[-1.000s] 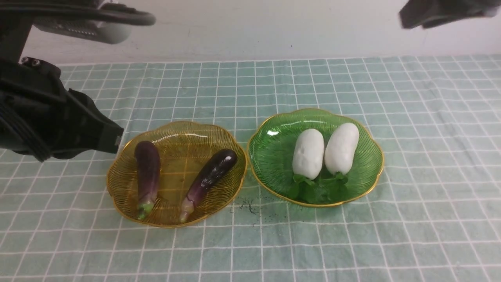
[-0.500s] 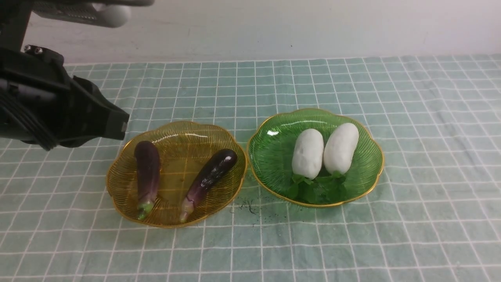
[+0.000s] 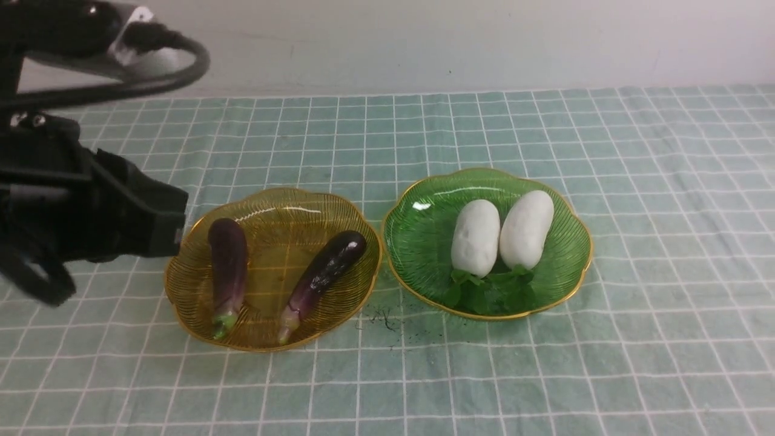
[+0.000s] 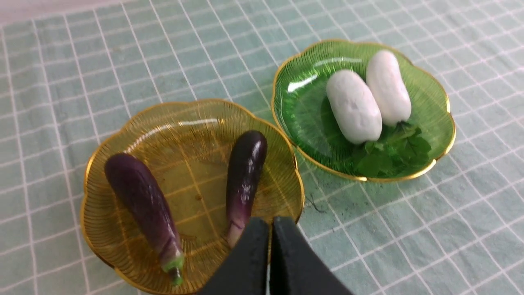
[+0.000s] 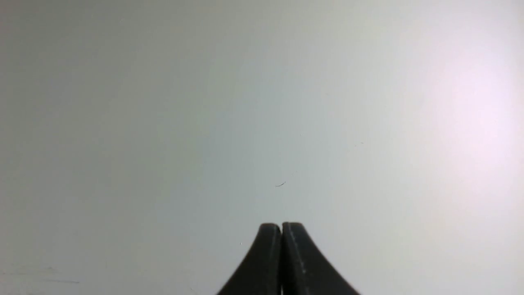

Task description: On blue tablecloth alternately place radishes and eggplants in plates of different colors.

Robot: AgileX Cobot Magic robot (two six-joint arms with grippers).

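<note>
On the blue tablecloth two dark purple eggplants lie in the amber-yellow plate, and two white radishes lie side by side in the green plate. The left wrist view shows both plates with their contents: eggplants, radishes. My left gripper is shut and empty, held above the cloth to the left of the yellow plate. My right gripper is shut, empty, facing a blank wall, out of the front view.
A patch of dark specks and a thread lies on the cloth between the plates at the front. The cloth's far edge meets a pale wall. My left arm and its cable fill the left side.
My left arm has shifted at the left side, rising a little and then dropping back. My right arm has lifted out of the front view. The eggplants and radishes have stayed put.
</note>
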